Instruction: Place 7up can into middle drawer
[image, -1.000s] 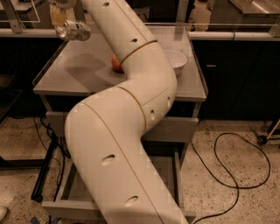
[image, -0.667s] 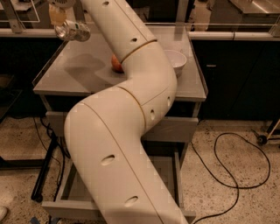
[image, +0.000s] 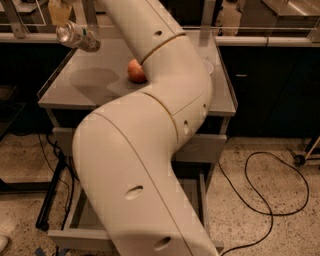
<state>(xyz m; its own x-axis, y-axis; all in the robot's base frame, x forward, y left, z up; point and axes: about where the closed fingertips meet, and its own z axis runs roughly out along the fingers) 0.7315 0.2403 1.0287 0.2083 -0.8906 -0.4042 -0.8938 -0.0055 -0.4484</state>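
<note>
My gripper (image: 62, 19) is at the top left, above the left rear part of the grey tabletop (image: 95, 85). It is shut on the 7up can (image: 78, 38), a silvery can with green marks that hangs tilted, well above the surface. The middle drawer (image: 84, 220) is pulled open low down at the bottom of the view. My white arm hides most of its tray; its left wall and part of its front edge (image: 75, 241) show.
A red apple (image: 135, 71) lies on the tabletop beside my arm. A white bowl (image: 208, 66) peeks out behind the arm at the right. A closed grey drawer front (image: 200, 148) sits under the top. A black cable (image: 270, 190) loops on the floor at right.
</note>
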